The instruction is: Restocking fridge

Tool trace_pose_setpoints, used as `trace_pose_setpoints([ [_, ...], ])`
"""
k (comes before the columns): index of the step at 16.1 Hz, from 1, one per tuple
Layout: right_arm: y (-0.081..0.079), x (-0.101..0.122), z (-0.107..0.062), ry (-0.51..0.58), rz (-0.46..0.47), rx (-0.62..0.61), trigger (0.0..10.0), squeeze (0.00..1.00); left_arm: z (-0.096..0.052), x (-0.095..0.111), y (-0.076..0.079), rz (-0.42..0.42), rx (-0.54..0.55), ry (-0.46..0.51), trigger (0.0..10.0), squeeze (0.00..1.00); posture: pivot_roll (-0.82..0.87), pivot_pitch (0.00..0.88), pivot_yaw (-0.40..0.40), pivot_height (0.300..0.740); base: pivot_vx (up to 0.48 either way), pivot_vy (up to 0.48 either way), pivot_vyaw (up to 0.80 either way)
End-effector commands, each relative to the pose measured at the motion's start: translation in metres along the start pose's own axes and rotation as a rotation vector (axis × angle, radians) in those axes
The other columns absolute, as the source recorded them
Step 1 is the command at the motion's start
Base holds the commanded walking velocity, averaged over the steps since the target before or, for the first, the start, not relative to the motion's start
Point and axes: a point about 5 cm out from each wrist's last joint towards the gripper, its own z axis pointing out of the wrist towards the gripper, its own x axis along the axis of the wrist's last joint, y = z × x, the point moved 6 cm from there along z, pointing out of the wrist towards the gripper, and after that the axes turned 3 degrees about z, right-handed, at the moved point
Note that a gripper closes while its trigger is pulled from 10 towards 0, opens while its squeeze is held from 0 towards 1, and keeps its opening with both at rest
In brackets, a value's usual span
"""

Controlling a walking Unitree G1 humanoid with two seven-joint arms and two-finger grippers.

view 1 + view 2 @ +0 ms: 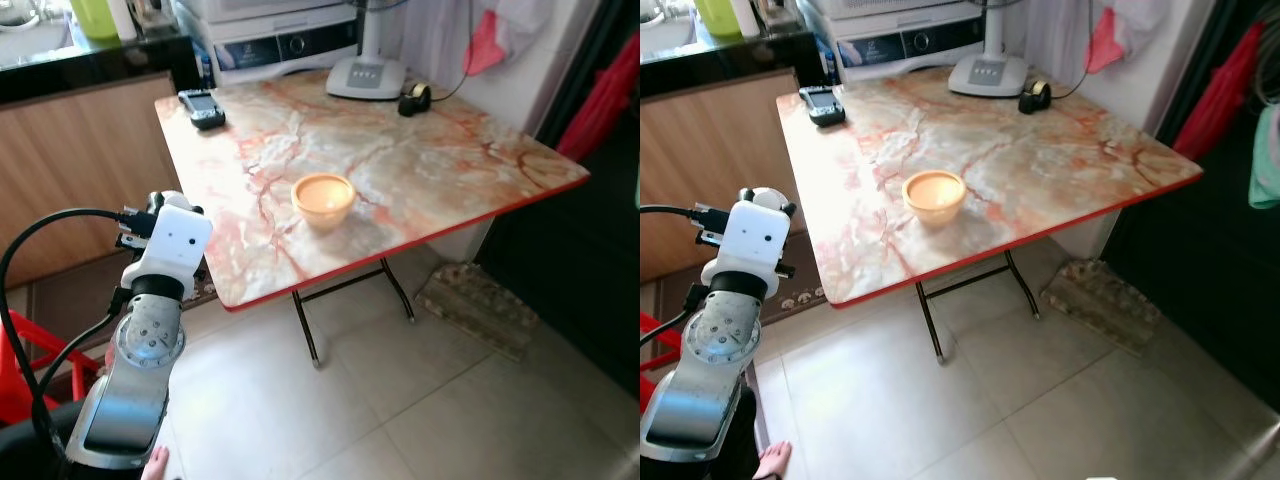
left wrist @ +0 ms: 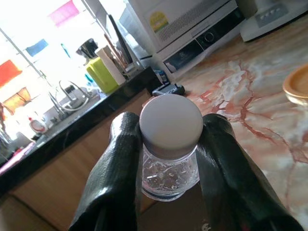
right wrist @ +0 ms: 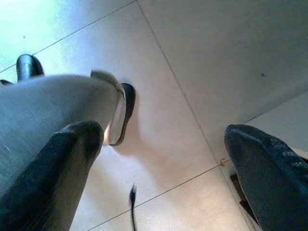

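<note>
White-capped bottle (image 2: 169, 144) sits clamped between the left gripper (image 2: 168, 159) fingers beside the table (image 1: 440, 170); right gripper (image 3: 159, 168) fingers hang wide, empty. Stocking seems barely begun.

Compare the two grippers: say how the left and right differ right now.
The left gripper is shut on a clear bottle with a white cap; the right gripper is open and holds nothing. The left is raised beside the marble table; the right points at the tiled floor. Both have two black fingers.
</note>
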Motion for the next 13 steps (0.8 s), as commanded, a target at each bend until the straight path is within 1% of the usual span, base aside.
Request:
trace_pose_setpoints([
  [1, 0.003, -0.002, -0.001, -0.003, 0.018, -0.01, 10.0, 0.0, 0.0, 0.002, 0.001, 0.01, -0.01, 0.006, 10.0, 0.0, 0.01, 0.046, 0.005, 0.74, -0.244, 0.0, 0.0],
  [6, 0.003, -0.001, -0.001, -0.002, 0.02, -0.011, 10.0, 0.0, 0.001, 0.003, 0.003, 0.009, -0.017, 0.011, 10.0, 0.0, 0.0, 0.045, 0.006, 0.74, -0.244, 0.0, 0.0],
  [8, 0.003, -0.001, -0.001, -0.001, 0.021, -0.011, 10.0, 0.0, 0.001, 0.003, 0.004, 0.006, -0.02, 0.01, 10.0, 0.0, 0.0, 0.045, 0.005, 0.74, 0.0, 0.0, 0.0],
  [9, 0.003, -0.001, -0.001, -0.001, 0.021, -0.012, 10.0, 0.0, 0.0, 0.003, 0.005, -0.007, -0.028, 0.009, 10.0, 0.0, 0.0, 0.045, 0.005, 0.74, 0.0, 0.0, 0.0],
  [10, 0.003, -0.001, -0.001, -0.001, 0.02, -0.012, 10.0, 0.0, 0.0, 0.004, 0.007, -0.039, -0.04, 0.01, 10.0, 0.0, 0.0, 0.048, 0.004, 0.74, 0.0, 0.0, 0.0],
  [12, 0.003, -0.002, -0.001, -0.002, 0.02, -0.013, 10.0, 0.0, -0.001, 0.004, 0.011, -0.052, -0.059, 0.012, 10.0, 0.0, 0.01, 0.05, 0.003, 0.74, 0.0, 0.0, 0.0],
  [13, 0.004, -0.002, -0.001, -0.002, 0.021, -0.014, 10.0, 0.0, -0.002, -0.002, 0.014, -0.085, -0.073, -0.016, 10.0, 0.0, 0.0, 0.051, 0.001, 0.74, 0.0, 0.0, 0.0],
])
